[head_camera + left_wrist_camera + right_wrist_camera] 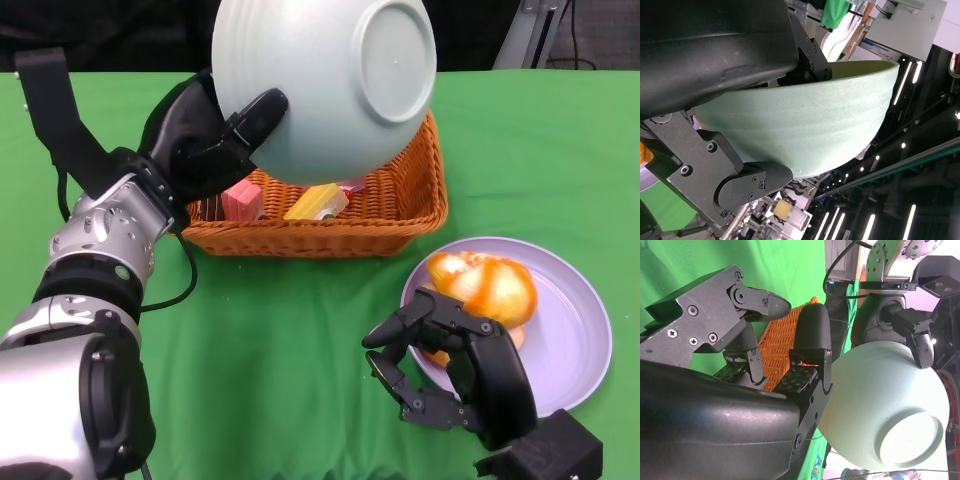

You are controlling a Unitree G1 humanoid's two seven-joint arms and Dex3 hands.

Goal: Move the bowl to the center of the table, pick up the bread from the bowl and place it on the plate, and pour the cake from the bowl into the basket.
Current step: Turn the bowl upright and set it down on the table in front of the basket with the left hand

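Overhead, my left hand (205, 140) grips the bowl (325, 85), tipped bottom-up over the basket (400, 205), where cake (317, 203) pieces lie. My right hand (455, 365) hangs with fingers apart and holding nothing by the plate (570, 330), which carries the bread (485, 285). From my right wrist, the bowl (885, 410) hangs upturned beyond my spread fingers (812, 332). From my left wrist, my fingers (747, 182) clamp the bowl's (810, 135) wall.

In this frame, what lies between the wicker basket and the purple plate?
Only bare green tablecloth. The head view shows a narrow strip of it between the basket and the plate; nothing rests there.
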